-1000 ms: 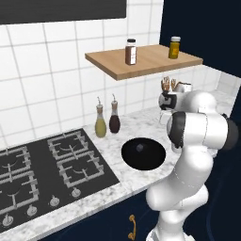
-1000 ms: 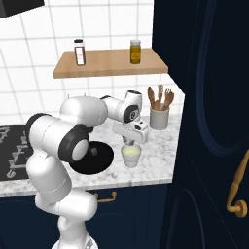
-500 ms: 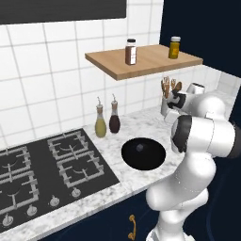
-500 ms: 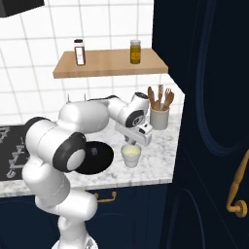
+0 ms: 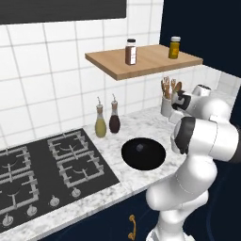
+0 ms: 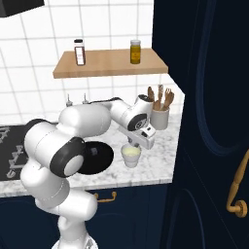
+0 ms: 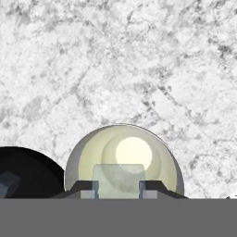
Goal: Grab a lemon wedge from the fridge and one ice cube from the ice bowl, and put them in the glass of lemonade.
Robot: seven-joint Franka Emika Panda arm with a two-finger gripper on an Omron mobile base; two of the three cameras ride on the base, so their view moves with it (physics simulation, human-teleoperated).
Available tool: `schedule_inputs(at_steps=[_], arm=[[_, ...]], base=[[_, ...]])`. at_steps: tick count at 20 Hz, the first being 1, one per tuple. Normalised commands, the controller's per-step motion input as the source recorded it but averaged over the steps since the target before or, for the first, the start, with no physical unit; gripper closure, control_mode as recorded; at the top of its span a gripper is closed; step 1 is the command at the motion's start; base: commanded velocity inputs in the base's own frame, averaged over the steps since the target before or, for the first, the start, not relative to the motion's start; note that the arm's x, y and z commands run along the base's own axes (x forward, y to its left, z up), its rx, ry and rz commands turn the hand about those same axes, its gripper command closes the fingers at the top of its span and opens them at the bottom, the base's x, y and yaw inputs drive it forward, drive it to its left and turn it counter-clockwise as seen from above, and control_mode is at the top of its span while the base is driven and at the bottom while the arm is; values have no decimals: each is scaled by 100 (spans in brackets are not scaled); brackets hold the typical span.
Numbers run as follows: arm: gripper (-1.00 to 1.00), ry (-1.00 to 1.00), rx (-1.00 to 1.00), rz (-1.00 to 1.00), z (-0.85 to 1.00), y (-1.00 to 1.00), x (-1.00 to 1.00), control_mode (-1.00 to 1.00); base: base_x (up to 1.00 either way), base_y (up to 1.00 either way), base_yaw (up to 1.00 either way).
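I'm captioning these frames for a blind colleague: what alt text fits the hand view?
Looking straight down, the hand holds a translucent ice cube between its fingertips right above a glass of lemonade on a marble counter. The rim of a black ice bowl, with another cube inside, shows at lower left.

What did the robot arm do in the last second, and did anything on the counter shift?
The arm moved just a little to the right, with the claw above the glass of lemonade. In the hand view a translucent ice cube sits between its fingertips, over the glass; it has not been let go. The bowl, the glass, the utensil holder and the two bottles by the stove stayed where they were.
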Motion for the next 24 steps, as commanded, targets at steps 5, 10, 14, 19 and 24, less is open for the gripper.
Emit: schedule_inputs(at_steps=[5,10,14,19,24], arm=[[100,0,-7,-10,-2,10,-3,-100],[100,0,0,-3,-16,2,0,-100],[100,0,0,-4,0,0,0,-100],[-100,0,0,0,0,0,0,-100],[-100,0,0,0,0,0,0,-100]], base=[[0,0,0],[0,0,0],[0,0,0],[0,0,0],[0,0,0]])
